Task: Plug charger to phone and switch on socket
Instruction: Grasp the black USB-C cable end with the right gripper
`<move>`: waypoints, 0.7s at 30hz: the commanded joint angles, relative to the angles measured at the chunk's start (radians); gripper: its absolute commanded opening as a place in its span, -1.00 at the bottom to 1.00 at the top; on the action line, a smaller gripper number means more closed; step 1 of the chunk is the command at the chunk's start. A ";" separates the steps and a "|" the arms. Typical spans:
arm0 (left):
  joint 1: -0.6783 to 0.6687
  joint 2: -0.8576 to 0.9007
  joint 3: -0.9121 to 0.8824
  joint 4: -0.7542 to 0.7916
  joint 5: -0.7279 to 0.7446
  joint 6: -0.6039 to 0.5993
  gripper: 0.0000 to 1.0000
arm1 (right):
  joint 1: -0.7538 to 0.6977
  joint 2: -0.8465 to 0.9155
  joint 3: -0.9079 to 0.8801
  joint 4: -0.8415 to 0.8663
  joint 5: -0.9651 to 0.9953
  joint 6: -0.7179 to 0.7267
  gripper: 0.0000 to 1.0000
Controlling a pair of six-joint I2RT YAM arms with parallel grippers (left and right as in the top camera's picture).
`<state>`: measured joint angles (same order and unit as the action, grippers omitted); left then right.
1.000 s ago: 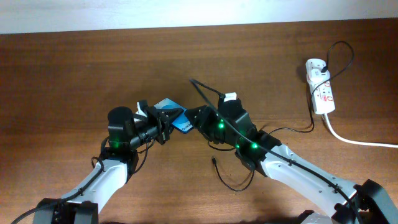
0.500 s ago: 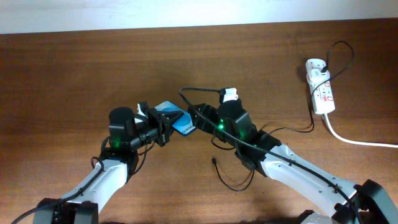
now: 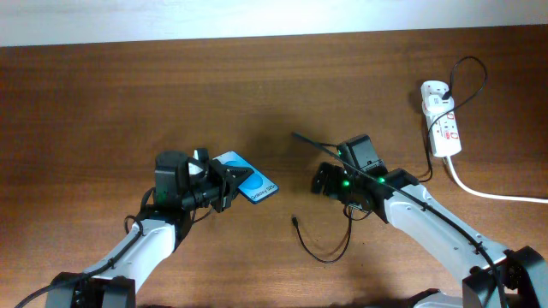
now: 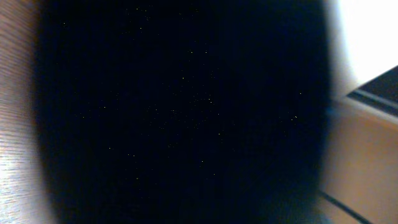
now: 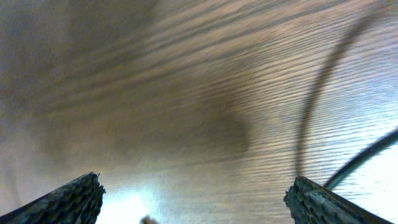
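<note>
Left gripper (image 3: 224,184) clamps the phone (image 3: 250,178) by its edge; right gripper (image 3: 320,179) spreads its jaws wide, empty, the charger (image 3: 294,222) lying loose nearby.

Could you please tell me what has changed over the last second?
The right gripper drew back from the phone toward the socket side and opened, with nothing between its fingers now. The right arm's own cable swung along with it and no longer loops near the phone. The left gripper stayed shut on the phone, shifting only slightly, and the socket did not move.
</note>
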<state>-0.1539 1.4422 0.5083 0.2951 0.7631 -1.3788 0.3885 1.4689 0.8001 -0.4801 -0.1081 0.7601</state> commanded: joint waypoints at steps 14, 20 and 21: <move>0.234 -0.004 0.033 0.010 0.225 0.185 -1.00 | 0.005 -0.121 0.066 -0.185 -0.196 -0.534 0.97; 0.234 -0.004 0.033 0.010 0.244 0.184 -1.00 | 0.236 -0.065 0.064 -0.230 0.029 -0.589 0.97; 0.236 -0.004 0.033 0.009 0.250 0.184 -1.00 | 0.285 -0.040 0.064 -0.230 0.079 -0.588 0.96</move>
<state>0.0753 1.4422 0.5106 0.2951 0.9627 -1.2179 0.5720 1.3773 0.8539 -0.7071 -0.1757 0.1921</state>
